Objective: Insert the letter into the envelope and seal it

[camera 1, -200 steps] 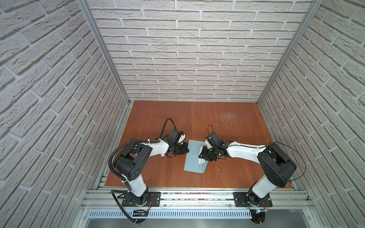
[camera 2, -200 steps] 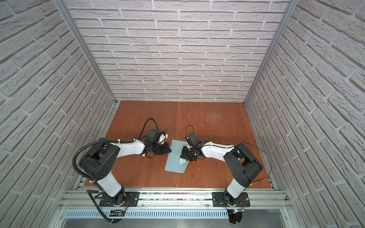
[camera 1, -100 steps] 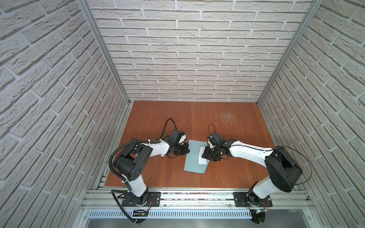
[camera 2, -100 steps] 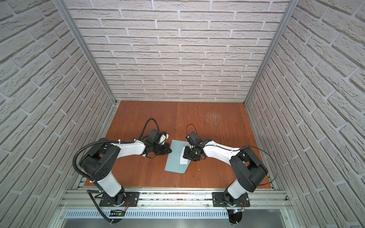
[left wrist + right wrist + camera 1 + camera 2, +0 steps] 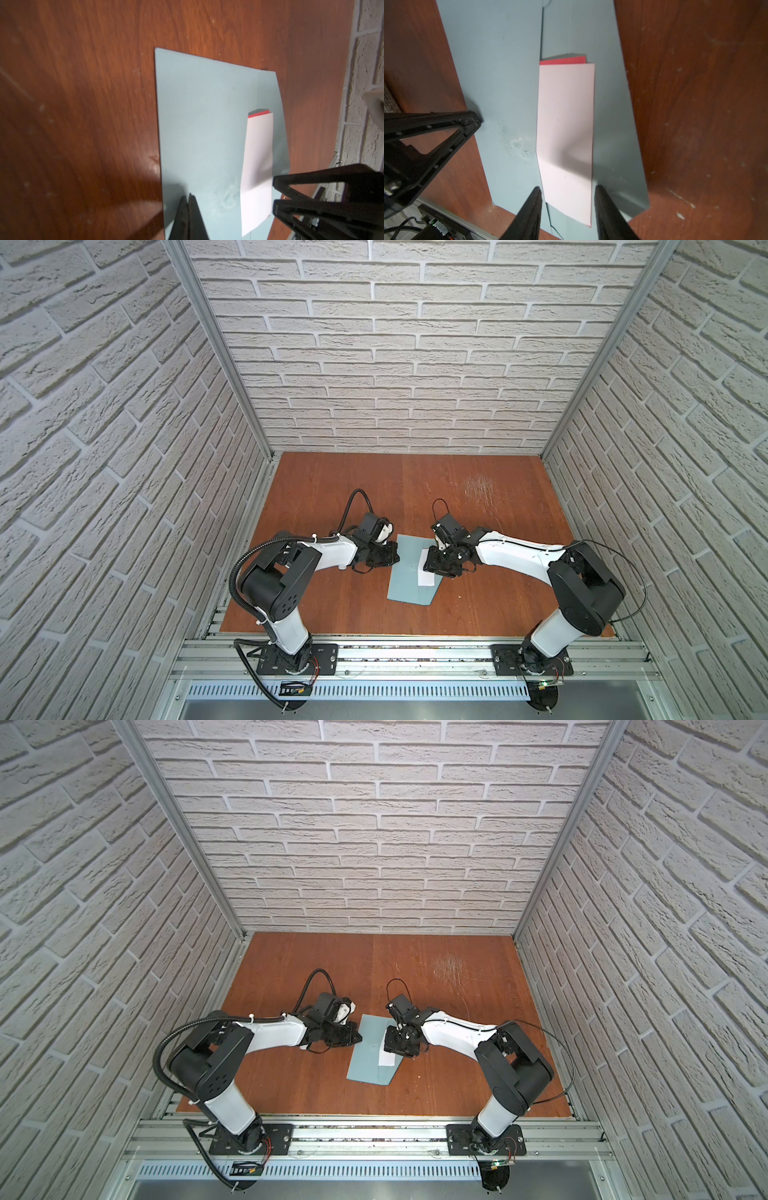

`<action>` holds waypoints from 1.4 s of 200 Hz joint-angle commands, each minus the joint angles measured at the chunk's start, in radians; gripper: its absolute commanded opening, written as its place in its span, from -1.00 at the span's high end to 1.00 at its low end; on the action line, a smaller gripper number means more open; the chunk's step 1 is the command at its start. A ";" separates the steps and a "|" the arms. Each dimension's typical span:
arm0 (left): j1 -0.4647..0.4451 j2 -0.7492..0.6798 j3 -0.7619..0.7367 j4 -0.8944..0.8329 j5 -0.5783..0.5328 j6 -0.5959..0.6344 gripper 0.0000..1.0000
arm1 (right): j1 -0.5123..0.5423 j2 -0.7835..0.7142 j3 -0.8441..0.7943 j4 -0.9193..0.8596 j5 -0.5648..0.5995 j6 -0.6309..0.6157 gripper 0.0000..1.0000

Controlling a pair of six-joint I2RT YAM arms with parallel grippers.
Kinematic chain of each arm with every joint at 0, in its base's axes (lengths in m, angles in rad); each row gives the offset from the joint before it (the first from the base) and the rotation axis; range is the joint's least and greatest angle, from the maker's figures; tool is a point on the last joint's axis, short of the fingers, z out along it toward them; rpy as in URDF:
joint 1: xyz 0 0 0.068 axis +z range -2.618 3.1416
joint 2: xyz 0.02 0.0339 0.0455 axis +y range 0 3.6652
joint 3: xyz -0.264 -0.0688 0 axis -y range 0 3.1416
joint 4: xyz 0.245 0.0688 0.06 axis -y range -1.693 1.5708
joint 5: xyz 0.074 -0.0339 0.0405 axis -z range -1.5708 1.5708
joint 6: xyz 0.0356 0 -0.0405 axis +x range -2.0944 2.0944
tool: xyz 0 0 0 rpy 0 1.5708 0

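The light blue envelope lies flat on the wooden table, flap open. The letter is partly tucked into the pocket. A pale strip with a red end lies exposed over the flap and shows in both top views. My left gripper is shut, its tips pressing on the envelope near its left edge. My right gripper is open, its fingers either side of the exposed strip near one end.
Brick walls close in the table on three sides, and an aluminium rail runs along the front. A small white rounded thing shows just behind the left wrist. A scratched patch marks the wood at the back right.
The right gripper's jaws have spread apart around the letter, and that arm has shifted slightly. The left gripper has stayed shut on the envelope's edge.
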 commanded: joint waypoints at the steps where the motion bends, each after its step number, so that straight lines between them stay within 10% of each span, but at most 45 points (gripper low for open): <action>1: -0.015 0.022 -0.020 -0.057 -0.013 0.007 1.00 | 0.014 0.019 0.032 -0.027 0.021 -0.005 0.12; 280: -0.015 0.024 -0.016 -0.062 -0.006 0.012 1.00 | 0.054 0.130 0.144 -0.113 0.113 0.031 -0.07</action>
